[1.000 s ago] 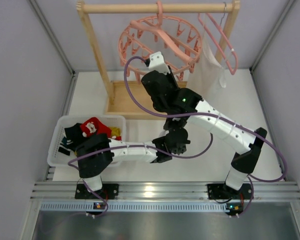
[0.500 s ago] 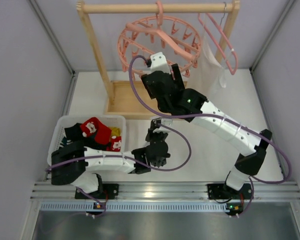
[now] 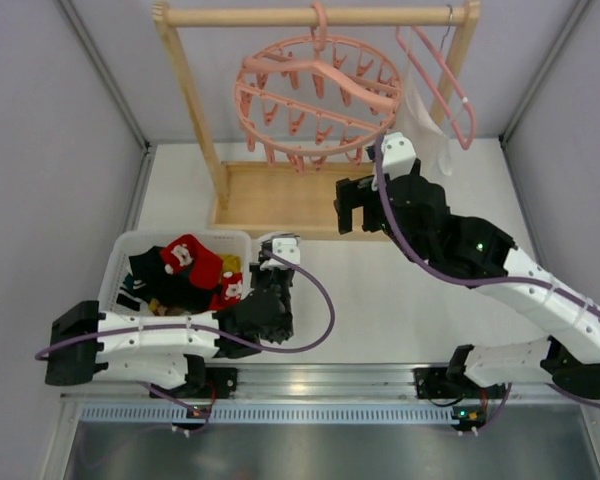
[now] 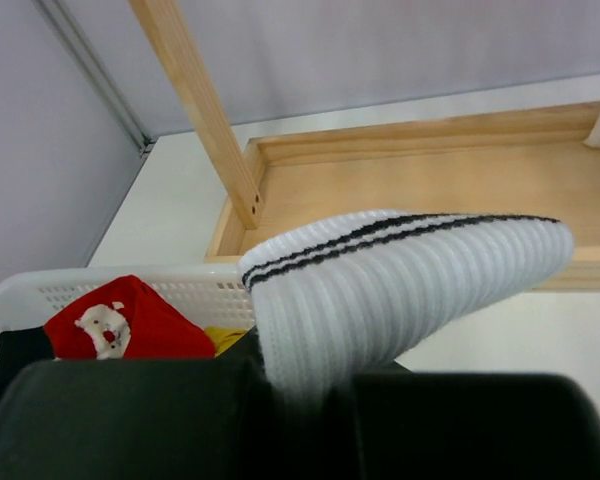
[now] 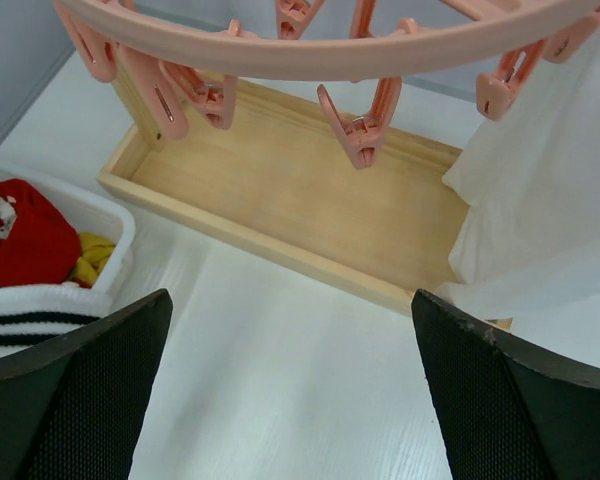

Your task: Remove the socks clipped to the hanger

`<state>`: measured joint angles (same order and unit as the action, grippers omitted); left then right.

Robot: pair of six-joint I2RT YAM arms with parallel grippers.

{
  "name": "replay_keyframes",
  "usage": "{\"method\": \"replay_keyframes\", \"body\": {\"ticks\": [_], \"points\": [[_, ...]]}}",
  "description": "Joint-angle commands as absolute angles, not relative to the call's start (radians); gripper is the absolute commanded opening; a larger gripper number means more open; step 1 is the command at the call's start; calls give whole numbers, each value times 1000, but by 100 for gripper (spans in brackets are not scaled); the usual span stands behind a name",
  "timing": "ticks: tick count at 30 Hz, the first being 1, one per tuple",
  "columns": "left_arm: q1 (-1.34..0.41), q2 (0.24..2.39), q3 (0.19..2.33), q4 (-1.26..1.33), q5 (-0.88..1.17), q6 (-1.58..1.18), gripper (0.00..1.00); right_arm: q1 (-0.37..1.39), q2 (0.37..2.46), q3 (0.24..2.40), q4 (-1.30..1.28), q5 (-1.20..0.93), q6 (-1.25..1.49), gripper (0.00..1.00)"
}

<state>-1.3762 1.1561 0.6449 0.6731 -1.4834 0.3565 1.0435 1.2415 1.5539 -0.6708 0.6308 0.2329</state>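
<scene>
The left hand [image 3: 273, 272] is held well above the bench [image 3: 400, 310] and is closed on the white sock with black cuff stripes [image 4: 400, 280]. In its wrist view the sock's long axis runs away from the fingers toward the upper right of the frame, with the striped cuff edge on top. What matters for the next move is that the white basket [image 3: 180, 236] lies just to the left of that hand in the overhead picture. Its near wall is close beside the sock, and the red sock [image 3: 185, 255] and darker ones are piled inside it. I'd judge a short carry to the left puts the sock over the rim. The right hand [image 3: 352, 208], fingers spread wide and holding nothing, hangs below the pink ring hanger [image 5: 330, 55] in the upper middle. The clips I can see on the hanger are bare.
</scene>
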Motion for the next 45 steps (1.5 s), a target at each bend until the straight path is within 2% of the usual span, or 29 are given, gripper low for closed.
{"method": "replay_keyframes", "body": {"ticks": [1,6,8,9,11,12,15,16,19,23,24,26,30,41,44,45], "points": [[-1367,1103,630,701,-1594,406,0,1034,1169,1505,-606,588,291,99],[-1330,1078,586,700,-1482,361,0,1037,1121,1477,-600,539,311,100],[-1312,1045,581,600,-1418,270,0,1042,1112,1474,-589,523,316,100],[-1307,1026,584,538,-1389,214,0,1045,1105,1468,-586,520,316,99],[-1270,952,604,299,-1179,-33,0,1048,1095,1465,-583,512,316,99],[-1193,930,609,244,-1122,-101,0,1049,1097,1465,-583,511,313,99],[-1152,853,629,90,-1140,-205,0,1049,1086,1462,-589,514,310,99],[-1152,842,647,5,-1200,-307,0,1049,1083,1459,-592,520,307,99],[-1150,833,745,-346,-1229,-502,0,1049,1074,1448,-592,528,307,99],[-1097,856,848,-633,-1050,-666,0,1049,1065,1436,-583,522,311,99],[-1035,862,856,-690,-1005,-681,0,1049,1062,1433,-584,522,313,99],[-914,868,862,-735,-909,-689,0,1051,1060,1428,-588,518,314,99],[-775,865,847,-750,-839,-658,0,1051,1049,1414,-588,518,313,100],[-606,1094,899,-747,-747,-578,0,1051,1025,1384,-578,509,310,100],[-583,1137,891,-744,-721,-584,9,1051,1008,1376,-575,500,304,99],[-577,1147,890,-744,-719,-591,17,1051,1003,1370,-575,500,302,99]]}}
